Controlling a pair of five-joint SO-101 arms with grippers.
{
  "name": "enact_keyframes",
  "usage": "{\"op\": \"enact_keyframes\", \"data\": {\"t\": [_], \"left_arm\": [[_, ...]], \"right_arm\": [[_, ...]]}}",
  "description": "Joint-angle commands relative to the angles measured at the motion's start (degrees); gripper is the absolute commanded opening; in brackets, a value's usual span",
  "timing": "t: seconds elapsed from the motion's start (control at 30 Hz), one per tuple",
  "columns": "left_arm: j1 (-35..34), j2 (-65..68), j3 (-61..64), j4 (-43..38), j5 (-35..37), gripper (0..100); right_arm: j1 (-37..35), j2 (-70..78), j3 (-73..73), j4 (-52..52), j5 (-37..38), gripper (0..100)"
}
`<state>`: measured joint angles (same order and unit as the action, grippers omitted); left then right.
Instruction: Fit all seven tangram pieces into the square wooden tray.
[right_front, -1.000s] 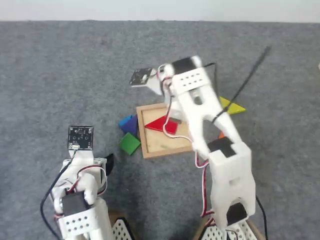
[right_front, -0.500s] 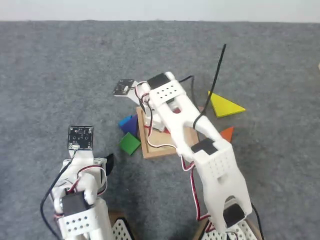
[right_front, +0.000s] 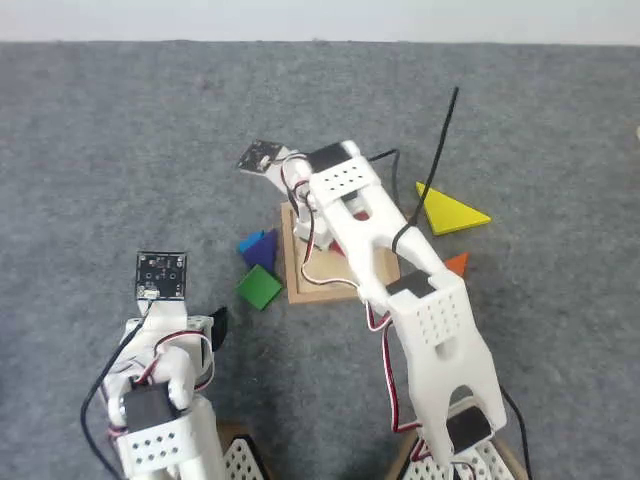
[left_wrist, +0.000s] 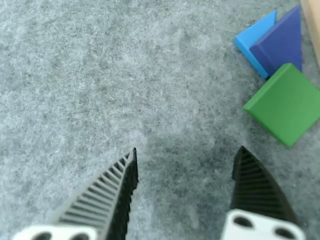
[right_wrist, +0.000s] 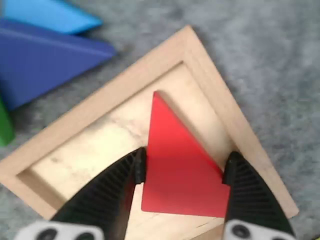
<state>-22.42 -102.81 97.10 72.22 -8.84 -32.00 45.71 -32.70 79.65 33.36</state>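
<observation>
Right hand (right_wrist: 186, 155): low over the tray (right_wrist: 215, 95), spread wide astride the red triangle (right_wrist: 180, 187), which lies flat inside. Left hand (left_wrist: 187, 150): wide open, empty, over bare carpet (left_wrist: 75, 75) near the green square (left_wrist: 287, 102). I log blue pieces (left_wrist: 282, 42) touching that square beside the tray, and the yellow triangle (right_front: 448, 212) and orange piece (right_front: 456, 263) on the tray's other side.

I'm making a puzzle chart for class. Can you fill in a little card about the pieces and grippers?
placed: red triangle, flat in the wooden tray
one side of tray: green square, light blue piece, dark blue triangle
other side: yellow triangle, orange piece
right gripper: open, straddling the red triangle
left gripper: open, above bare carpet
</observation>
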Motion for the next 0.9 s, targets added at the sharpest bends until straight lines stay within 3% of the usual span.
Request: {"op": "enact_keyframes", "data": {"t": [0.0, 0.23, 0.47, 0.67, 0.87], "left_arm": [[0.0, -1.2, -0.7, 0.2, 0.3, 30], [0.0, -1.2, -0.7, 0.2, 0.3, 30], [0.0, -1.2, -0.7, 0.2, 0.3, 30], [0.0, -1.2, -0.7, 0.2, 0.3, 30], [0.0, -1.2, -0.7, 0.2, 0.3, 30]], "right_arm": [[1.7, -1.3, -5.5, -0.9, -0.8, 24.6], [1.5, -1.3, -15.3, -0.4, -0.8, 24.6], [2.1, -0.7, -16.0, -0.2, -0.5, 24.6], [5.1, -0.3, -16.4, 9.4, 3.5, 24.6], [6.8, 3.3, -14.7, 10.7, 3.6, 24.6]]}}
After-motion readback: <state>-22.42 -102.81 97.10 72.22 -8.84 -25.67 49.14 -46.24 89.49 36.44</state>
